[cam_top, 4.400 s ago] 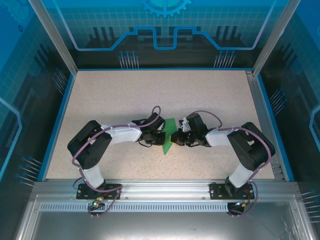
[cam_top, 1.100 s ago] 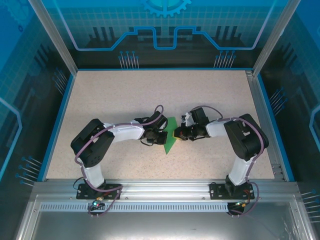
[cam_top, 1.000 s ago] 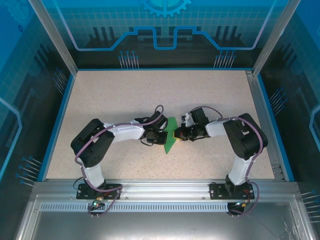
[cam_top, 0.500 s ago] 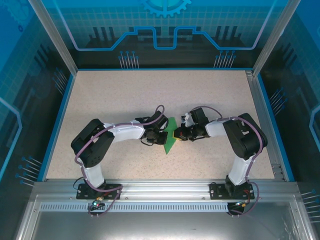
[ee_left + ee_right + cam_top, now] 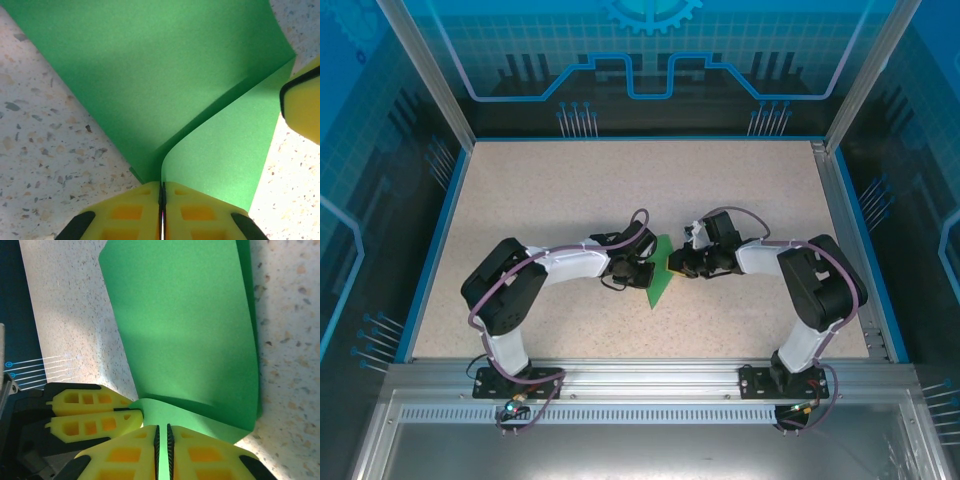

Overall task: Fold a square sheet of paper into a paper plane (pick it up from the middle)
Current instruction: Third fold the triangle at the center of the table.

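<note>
Centrally, left gripper (image 5: 162,188) pinches the square sheet of paper (image 5: 150,75); right gripper (image 5: 162,429) barely parted, grip unclear; slippage may skew creases.

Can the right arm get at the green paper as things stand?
Likely yes: the right gripper sits at the edge of the green paper, and the left gripper, pinching beside it, leaves room.

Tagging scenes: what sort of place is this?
Likely an enclosed lab robot cell: speckled beige tabletop, aluminium frame posts, blue printed panels, two black-and-white robot arms bolted to a metal rail, at a thin green paper sheet.
</note>
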Controlling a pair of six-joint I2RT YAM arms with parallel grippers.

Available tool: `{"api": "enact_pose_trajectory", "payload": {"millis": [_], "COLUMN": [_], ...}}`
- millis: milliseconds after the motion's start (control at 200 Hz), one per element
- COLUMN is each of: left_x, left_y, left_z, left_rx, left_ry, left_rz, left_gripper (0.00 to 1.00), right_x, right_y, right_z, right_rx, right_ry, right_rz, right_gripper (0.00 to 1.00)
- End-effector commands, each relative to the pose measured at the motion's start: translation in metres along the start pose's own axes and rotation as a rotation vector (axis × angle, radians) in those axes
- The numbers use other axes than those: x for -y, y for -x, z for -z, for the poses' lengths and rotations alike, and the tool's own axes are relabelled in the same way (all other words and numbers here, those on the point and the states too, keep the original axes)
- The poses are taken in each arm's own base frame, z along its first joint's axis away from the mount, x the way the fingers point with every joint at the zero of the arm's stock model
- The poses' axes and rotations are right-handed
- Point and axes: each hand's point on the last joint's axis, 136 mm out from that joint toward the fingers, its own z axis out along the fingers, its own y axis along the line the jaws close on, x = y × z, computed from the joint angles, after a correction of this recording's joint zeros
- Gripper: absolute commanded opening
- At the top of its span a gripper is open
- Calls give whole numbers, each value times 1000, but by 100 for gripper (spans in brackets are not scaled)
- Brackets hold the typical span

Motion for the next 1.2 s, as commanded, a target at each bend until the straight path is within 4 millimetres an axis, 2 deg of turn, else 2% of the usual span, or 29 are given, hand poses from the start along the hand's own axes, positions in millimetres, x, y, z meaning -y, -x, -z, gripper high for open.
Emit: {"api": "enact_pose_trajectory", "payload": {"millis": [0, 175, 465, 890, 1015, 1195], "left_x": [9, 10, -2, -6, -5, -4], "left_y": [12, 14, 3, -5, -6, -5], "left_z": [16, 15, 0, -10, -10, -10], "left_rx": [39, 42, -1, -23, -23, -22], "left_ry": [-10, -13, 29, 34, 29, 24], "left_rz": [-38, -44, -33, -20, -18, -21], "left_gripper": [13, 13, 13, 13, 13, 14], "right_x": [-3, -4, -12, -19, -11, 14], "right_y": [-5, -8, -12, -15, -15, -20], "right_z": [1, 1, -2, -12, -16, -22], "right_rx": [-11, -11, -29, -68, -70, -81], "right_ry": [-1, 6, 19, 55, 27, -42], "right_rz": [11, 11, 27, 31, 28, 6], "right_gripper": [15, 15, 15, 15, 15, 14]}}
